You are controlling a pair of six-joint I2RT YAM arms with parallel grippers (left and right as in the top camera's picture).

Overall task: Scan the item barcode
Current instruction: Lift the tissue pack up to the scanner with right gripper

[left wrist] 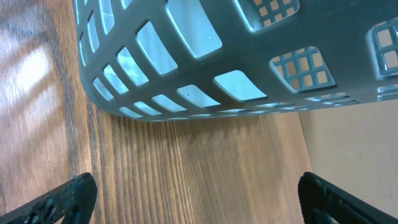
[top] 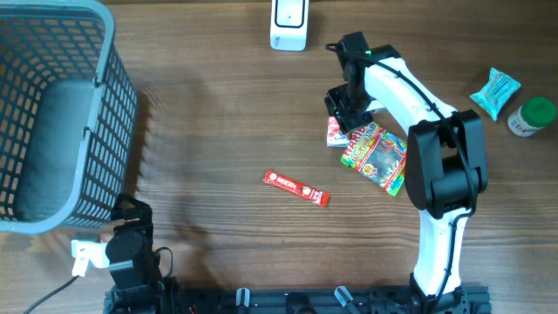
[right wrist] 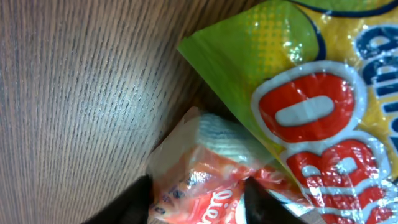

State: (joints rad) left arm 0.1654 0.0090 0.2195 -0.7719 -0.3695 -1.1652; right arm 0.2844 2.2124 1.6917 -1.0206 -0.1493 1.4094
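A small red-and-white packet (top: 334, 133) lies on the wooden table, partly under a yellow-green candy bag (top: 377, 155). My right gripper (top: 348, 108) is down on the packet. In the right wrist view its two dark fingers press the crinkled red-and-white packet (right wrist: 205, 180) from both sides, right next to the candy bag (right wrist: 311, 93). The white scanner (top: 289, 22) stands at the table's far edge. My left gripper (top: 131, 214) rests near the front left; its fingers (left wrist: 68, 199) stand wide apart with only bare table between them.
A grey mesh basket (top: 96, 131) fills the left side, close above the left gripper, and its wall (left wrist: 186, 56) shows in the left wrist view. A red coffee stick (top: 296, 187) lies mid-table. A teal packet (top: 495, 92) and a green-lidded jar (top: 532, 116) sit far right.
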